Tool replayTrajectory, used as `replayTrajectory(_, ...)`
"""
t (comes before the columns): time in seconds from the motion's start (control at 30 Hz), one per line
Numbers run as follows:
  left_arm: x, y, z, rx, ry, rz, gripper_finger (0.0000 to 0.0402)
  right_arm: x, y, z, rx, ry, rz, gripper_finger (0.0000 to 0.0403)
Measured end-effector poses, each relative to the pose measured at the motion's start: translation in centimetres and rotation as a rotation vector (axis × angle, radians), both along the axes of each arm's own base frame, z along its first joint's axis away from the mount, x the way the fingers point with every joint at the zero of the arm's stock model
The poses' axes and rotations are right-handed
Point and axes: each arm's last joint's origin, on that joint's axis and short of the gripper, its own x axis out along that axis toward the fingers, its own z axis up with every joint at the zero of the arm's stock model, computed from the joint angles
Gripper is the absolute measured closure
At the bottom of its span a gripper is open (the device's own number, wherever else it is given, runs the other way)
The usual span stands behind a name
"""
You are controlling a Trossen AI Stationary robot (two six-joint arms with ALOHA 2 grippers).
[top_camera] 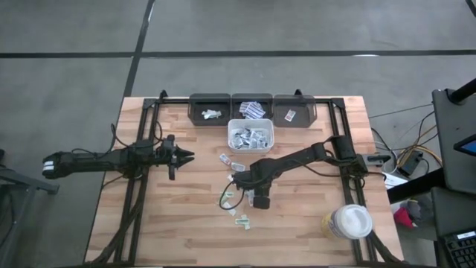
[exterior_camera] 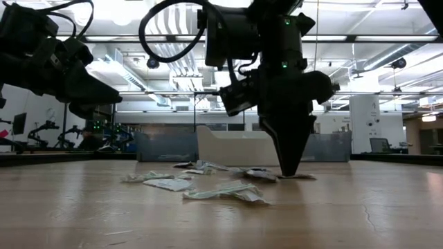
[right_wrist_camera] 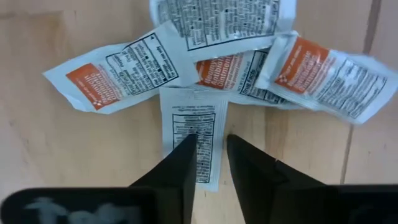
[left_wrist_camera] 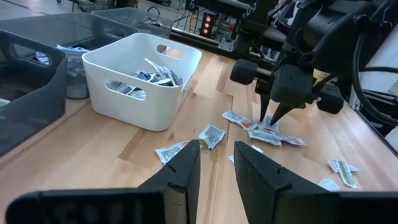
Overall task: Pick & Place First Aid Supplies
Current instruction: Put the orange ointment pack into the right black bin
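Foil-paper sachets, thin and near weightless, lie loose at the centre of the high view under my right gripper.

I judge them limp, slick and prone to slide or lift in pairs where they overlap, so I would pinch one by a free edge, such as the lower sachet's end between my fingers. The right gripper points straight down at them, its fingers slightly parted with nothing pinched. The left gripper waits at left centre, fingers a little apart and empty. The right wrist view shows five overlapped sachets; the high view shows roughly eight loose on the table, though I cannot count exactly. More fill the white bin. Three dark bins sit at top centre, each holding at least one.
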Motion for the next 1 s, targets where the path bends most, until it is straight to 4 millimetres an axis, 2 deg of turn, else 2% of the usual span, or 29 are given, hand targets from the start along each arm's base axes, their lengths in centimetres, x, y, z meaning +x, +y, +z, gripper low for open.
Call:
replayTrajectory(0.13, 0.0, 0.0, 0.0, 0.0, 0.002, 0.0, 0.0307, 0.0, 0.0, -0.3, -0.005, 0.015, -0.017, 0.0351)
replayTrajectory(0.27, 0.0, 0.0, 0.0, 0.0, 0.002, 0.0, 0.0307, -0.2, -0.1, 0.3, -0.006, 0.002, -0.016, 0.0389)
replayTrajectory(0.6, 0.0, 0.0, 0.0, 0.0, 0.003, 0.0, 0.0307, -0.5, -0.1, 1.6, 0.023, -0.014, -0.008, 0.0394)
replayTrajectory(1.0, 0.0, 0.0, 0.0, -0.001, 0.003, 0.0, 0.0307, -1.7, -0.2, 5.7, 0.077, -0.059, 0.006, 0.0395)
